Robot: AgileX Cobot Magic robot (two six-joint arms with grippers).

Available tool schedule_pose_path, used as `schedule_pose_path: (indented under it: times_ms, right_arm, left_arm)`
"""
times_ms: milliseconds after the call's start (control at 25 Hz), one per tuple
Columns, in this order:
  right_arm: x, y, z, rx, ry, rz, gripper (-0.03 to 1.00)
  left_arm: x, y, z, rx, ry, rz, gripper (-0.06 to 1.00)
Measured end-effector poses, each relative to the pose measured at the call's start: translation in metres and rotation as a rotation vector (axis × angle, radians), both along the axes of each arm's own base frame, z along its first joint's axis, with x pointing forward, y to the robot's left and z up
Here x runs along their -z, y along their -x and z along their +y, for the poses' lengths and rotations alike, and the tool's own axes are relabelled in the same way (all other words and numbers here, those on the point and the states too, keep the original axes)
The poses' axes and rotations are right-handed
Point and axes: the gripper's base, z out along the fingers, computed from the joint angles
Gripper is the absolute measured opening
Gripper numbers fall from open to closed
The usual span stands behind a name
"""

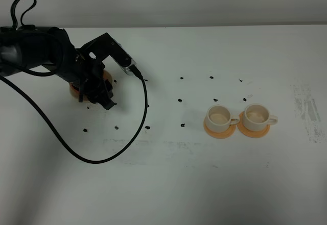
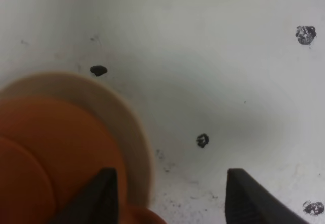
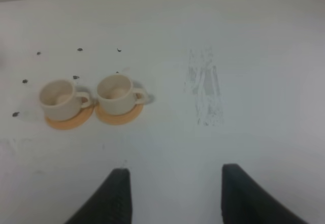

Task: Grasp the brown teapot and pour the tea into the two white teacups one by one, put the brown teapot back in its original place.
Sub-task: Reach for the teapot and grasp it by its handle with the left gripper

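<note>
Sitting on its saucer: the brown teapot [image 2: 56, 148], round, smooth orange-brown clay, rests on a flat round beige saucer [image 2: 133, 132] that is slightly wider than it. In the high view the left arm [image 1: 46, 56] covers most of the teapot.
Left jaws: part open with nothing held. One dark finger [image 2: 104, 196] overlaps the teapot's edge, though contact cannot be told, and the other stands beside the teapot over bare table.
Teacups: the nearer teacup [image 1: 218, 116] and the farther teacup [image 1: 255, 114] are glossy cream-white with side handles. They stand side by side, well apart from the teapot.
Small saucers: a thin orange disc [image 1: 220, 131] lies under each cup.
Right jaws: part open and empty over bare table. Their place relative to the teapot cannot be told.
Table: matt white [image 1: 168, 194], with black dots [image 1: 181, 100] scattered between the teapot and the cups.
</note>
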Motion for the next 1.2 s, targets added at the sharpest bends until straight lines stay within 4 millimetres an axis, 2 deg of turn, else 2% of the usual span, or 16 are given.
schedule_pose_path:
  times_ms: [360, 600, 880, 1040, 1200]
  right_arm:
    - [0.0, 0.0, 0.0, 0.0, 0.0, 0.0, 0.43]
    - [0.0, 0.0, 0.0, 0.0, 0.0, 0.0, 0.43]
    - [0.0, 0.0, 0.0, 0.0, 0.0, 0.0, 0.43]
    - [0.0, 0.0, 0.0, 0.0, 0.0, 0.0, 0.43]
    - [0.0, 0.0, 0.0, 0.0, 0.0, 0.0, 0.43]
  left_arm:
    - [-0.014, 0.0, -0.002, 0.027, 0.004, -0.058, 0.5]
    - [-0.018, 0.006, -0.018, 0.044, 0.04, -0.053, 0.5]
    - [-0.037, 0.029, -0.038, 0.042, 0.067, -0.028, 0.5]
    - [-0.04, 0.05, -0.029, 0.006, 0.07, -0.038, 0.49]
    - [-0.035, 0.074, -0.019, -0.023, 0.082, -0.044, 0.49]
